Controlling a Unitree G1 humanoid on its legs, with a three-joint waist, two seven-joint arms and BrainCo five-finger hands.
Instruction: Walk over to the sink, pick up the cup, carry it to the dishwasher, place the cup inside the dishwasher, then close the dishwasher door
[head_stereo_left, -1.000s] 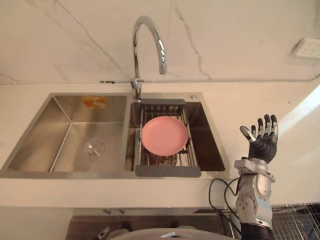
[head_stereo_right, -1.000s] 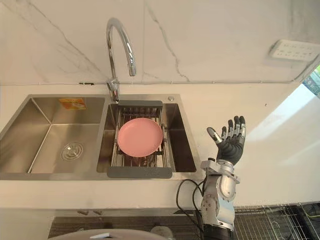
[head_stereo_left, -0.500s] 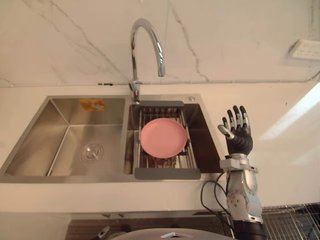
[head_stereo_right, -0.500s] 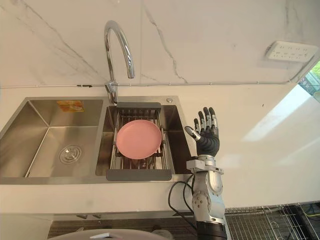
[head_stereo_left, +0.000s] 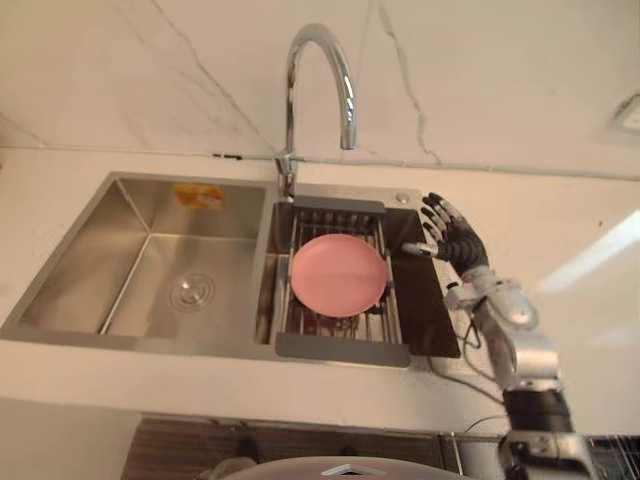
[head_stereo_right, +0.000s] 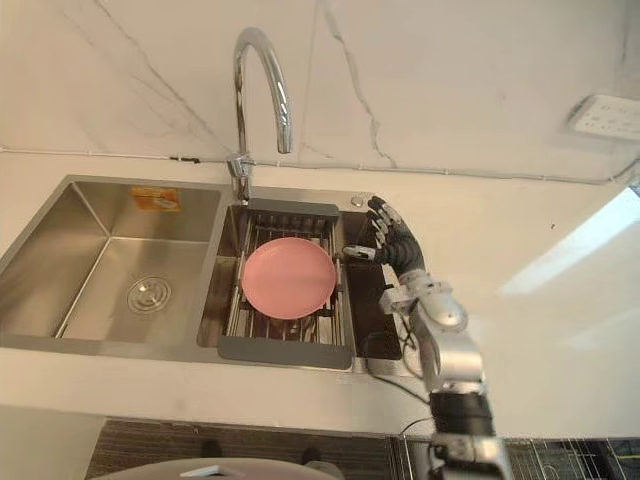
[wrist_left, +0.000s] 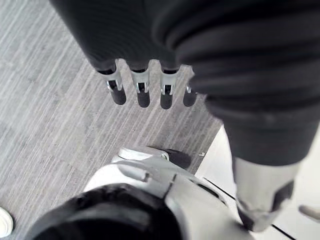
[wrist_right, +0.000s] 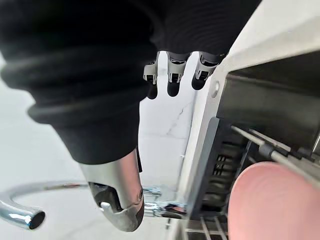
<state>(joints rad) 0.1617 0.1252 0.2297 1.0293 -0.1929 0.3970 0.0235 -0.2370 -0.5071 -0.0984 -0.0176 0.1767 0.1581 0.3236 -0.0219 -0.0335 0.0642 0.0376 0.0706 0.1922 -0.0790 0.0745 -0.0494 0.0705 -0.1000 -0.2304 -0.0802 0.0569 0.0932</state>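
A round pink dish (head_stereo_left: 338, 275) lies on a dark drying rack (head_stereo_left: 342, 350) in the sink's right basin (head_stereo_left: 432, 310); I see nothing cup-shaped apart from it. My right hand (head_stereo_left: 455, 240) hovers over that basin's right rim, just right of the rack, open with its fingers spread toward the dish. Seen from the right wrist, the pink dish (wrist_right: 272, 200) sits close past the thumb (wrist_right: 117, 200), with nothing in the hand. My left hand (wrist_left: 142, 92) hangs open over the grey floor, its fingers straight.
A tall chrome faucet (head_stereo_left: 318, 60) arches over the divide between the basins. The left basin (head_stereo_left: 180, 270) holds only its drain. White counter (head_stereo_left: 580, 260) stretches to the right, under a marble wall with a socket (head_stereo_right: 605, 115).
My right hand has swung left and forward, from over the counter to the right basin's rim beside the rack. The head camera has shifted too. The pink dish has not moved.
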